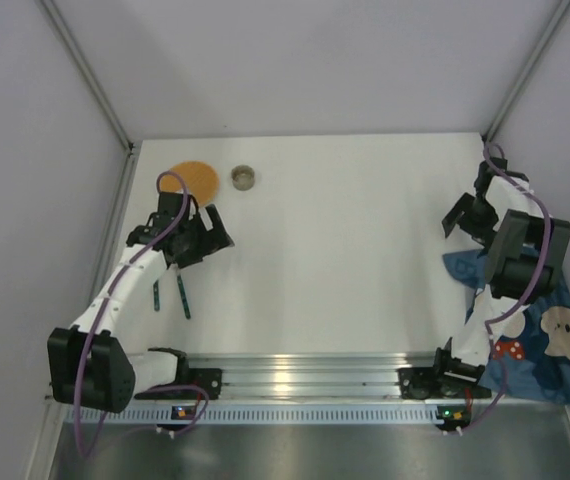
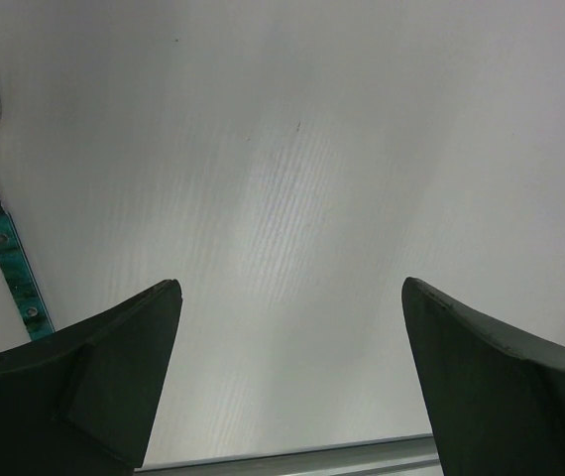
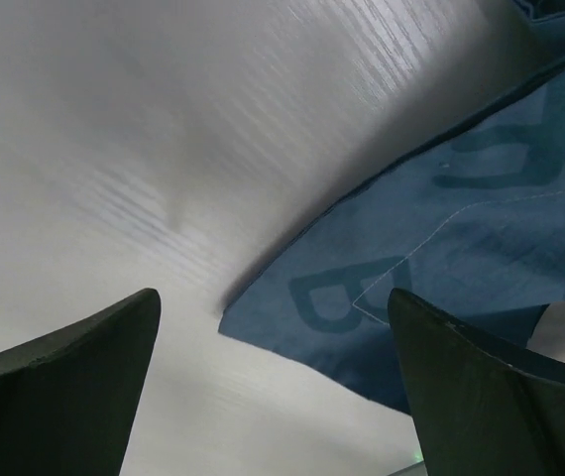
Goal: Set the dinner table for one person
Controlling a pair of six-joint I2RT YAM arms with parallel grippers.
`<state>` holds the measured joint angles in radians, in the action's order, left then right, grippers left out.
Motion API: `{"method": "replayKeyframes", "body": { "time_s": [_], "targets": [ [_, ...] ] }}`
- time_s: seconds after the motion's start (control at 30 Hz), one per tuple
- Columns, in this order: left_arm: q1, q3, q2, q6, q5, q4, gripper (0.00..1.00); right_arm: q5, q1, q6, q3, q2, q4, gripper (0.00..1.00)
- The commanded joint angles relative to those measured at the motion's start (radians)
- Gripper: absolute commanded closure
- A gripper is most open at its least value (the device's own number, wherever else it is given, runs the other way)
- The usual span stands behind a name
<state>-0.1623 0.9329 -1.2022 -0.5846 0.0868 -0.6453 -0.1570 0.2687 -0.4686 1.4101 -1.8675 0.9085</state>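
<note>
The white dinner table (image 1: 355, 230) fills the scene. My left gripper (image 1: 211, 238) is open and empty above its left part, and only bare tabletop (image 2: 292, 178) shows between its jaws (image 2: 290, 290). A spoon with a green handle (image 2: 7, 260) lies at the left edge of the left wrist view. Two green-handled utensils (image 1: 182, 297) lie near that arm. My right gripper (image 1: 462, 218) is open and empty, low over the table. A corner of the blue bear-print placemat (image 3: 411, 288) lies just beyond its jaws (image 3: 273, 296). The placemat (image 1: 550, 345) is crumpled at the right edge.
An orange plate (image 1: 193, 180) and a small round cup (image 1: 244, 177) sit at the back left. Grey walls close in the table on three sides. A metal rail (image 1: 305, 378) runs along the near edge between the arm bases.
</note>
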Motion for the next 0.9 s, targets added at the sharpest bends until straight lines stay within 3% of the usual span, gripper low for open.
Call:
{"method": "replayKeyframes", "body": {
  "time_s": [0.0,0.17,0.3,0.33,0.43,0.67,0.73,0.87],
  "targets": [
    [0.000,0.083,-0.025,0.042,0.019,0.024,0.02,-0.059,-0.006,-0.024,0.010,-0.061,0.033,0.02],
    [0.000,0.098,-0.031,0.046,0.025,0.029,0.03,-0.075,-0.014,-0.036,-0.055,-0.110,-0.014,0.11],
    [0.000,0.095,-0.034,0.055,0.014,0.033,0.03,-0.058,-0.034,-0.027,-0.074,-0.136,-0.037,0.34],
    [0.000,0.096,-0.039,0.057,0.011,0.033,0.03,-0.050,-0.051,-0.024,-0.076,-0.143,-0.043,0.59],
    [0.000,0.104,-0.057,0.055,0.007,0.029,0.04,-0.035,-0.100,-0.022,-0.076,-0.154,-0.048,0.98],
    [0.000,0.119,-0.065,0.057,0.002,0.035,0.03,0.143,-0.262,-0.067,-0.099,-0.114,-0.112,1.00],
    [0.000,0.124,-0.066,0.060,0.002,0.038,0.03,0.267,-0.360,-0.108,-0.083,-0.096,-0.154,1.00],
    [0.000,0.141,-0.069,0.065,0.005,0.042,0.03,0.437,-0.520,-0.235,0.102,-0.122,-0.229,1.00]
  ]
}}
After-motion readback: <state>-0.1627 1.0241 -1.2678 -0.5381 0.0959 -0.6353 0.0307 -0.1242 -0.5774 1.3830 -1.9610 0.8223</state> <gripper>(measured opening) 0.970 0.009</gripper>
